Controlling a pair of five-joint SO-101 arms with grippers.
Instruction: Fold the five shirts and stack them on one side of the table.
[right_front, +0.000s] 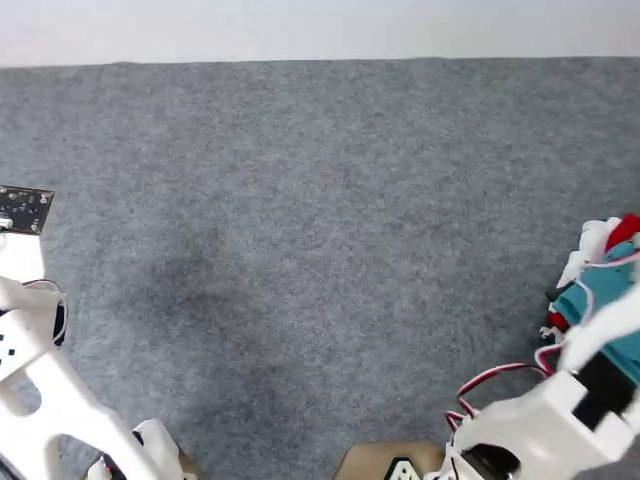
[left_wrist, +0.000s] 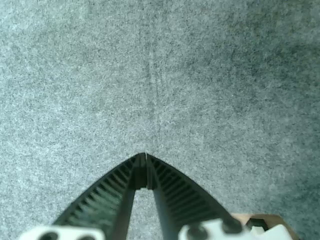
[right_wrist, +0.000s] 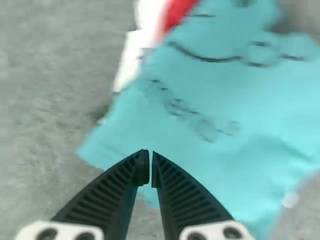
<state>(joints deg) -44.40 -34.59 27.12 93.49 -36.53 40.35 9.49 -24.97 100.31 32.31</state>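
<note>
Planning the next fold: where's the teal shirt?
The teal shirt lies at the right edge of the table in the high view, under the right hand.

The shirt pile (right_wrist: 215, 115) lies just ahead of and beneath the right gripper (right_wrist: 150, 153), seemingly at the table (right_front: 300, 200) edge. The left gripper (left_wrist: 145, 157) hangs over the table, well apart.

Print on teal shirt (right_wrist: 225, 165) blurred, unreadable

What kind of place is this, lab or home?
Probably a robot test bench, likely in a lab. The signs are a grey felt tabletop, white arms at its near edge, a bare circuit board on the left, and a pile of shirts staged on the right.
</note>
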